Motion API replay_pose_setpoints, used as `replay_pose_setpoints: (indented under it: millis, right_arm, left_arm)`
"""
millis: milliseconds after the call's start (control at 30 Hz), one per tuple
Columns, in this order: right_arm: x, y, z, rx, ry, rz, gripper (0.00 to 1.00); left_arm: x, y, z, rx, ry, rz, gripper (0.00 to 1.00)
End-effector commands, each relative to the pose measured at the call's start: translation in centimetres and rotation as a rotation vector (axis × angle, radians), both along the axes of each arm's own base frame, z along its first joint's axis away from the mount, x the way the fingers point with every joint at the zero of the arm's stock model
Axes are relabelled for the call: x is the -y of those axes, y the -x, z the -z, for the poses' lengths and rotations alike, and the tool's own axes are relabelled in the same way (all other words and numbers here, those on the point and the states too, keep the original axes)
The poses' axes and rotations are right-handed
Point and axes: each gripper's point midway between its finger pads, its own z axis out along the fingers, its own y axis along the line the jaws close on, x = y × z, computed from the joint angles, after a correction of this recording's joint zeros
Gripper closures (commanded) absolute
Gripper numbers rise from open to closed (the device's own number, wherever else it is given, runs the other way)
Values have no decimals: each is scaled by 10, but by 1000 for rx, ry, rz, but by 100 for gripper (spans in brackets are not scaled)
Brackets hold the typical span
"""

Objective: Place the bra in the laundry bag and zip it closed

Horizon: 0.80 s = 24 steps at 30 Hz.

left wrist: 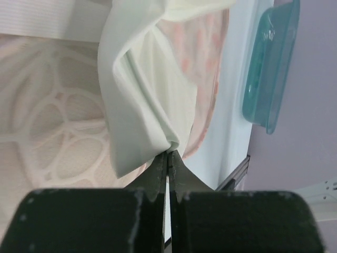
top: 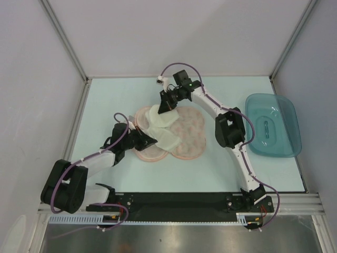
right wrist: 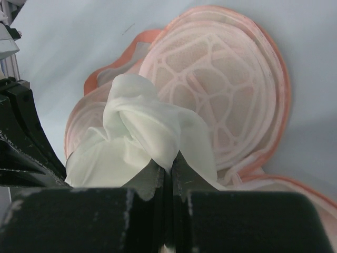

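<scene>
The bra (top: 160, 126) is held over the open laundry bag (top: 192, 139), above its left half. One fold is pinched tight by the left gripper (left wrist: 167, 158) at the bag's near side, another by the right gripper (right wrist: 169, 164) at its far side. If a cup or strap is left over the bag's edge, the zip could be jammed.

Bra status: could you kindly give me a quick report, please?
Shut on bra: left gripper, right gripper. Garment over open laundry bag, unzipped. Nothing blocking; tray well aside.
</scene>
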Motion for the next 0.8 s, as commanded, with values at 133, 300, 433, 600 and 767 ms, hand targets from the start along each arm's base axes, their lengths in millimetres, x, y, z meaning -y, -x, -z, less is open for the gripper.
replay_pose_setpoints:
  millis: [133,300,433,600,767]
  right_arm:
    - [-27,0,-14,39,-49,-10,100]
    - [-34,0,-8,19,-61,-6,100]
    - [-36,0,1,7,-62,-6,100]
    - [-40,-2,18,-19,-65,-3,100]
    - [-43,-4,29,-46,-65,7,99]
  left_arm:
    - [-40,10,21,-58,-136,-64,100]
    - [-50,13,34,-92,-171,-84,100]
    - [-62,14,44,-105,-228,-115,100]
    - [-68,18,53,-135,-266,-127,100]
    - [-76,19,55,-136,-309,-141,100]
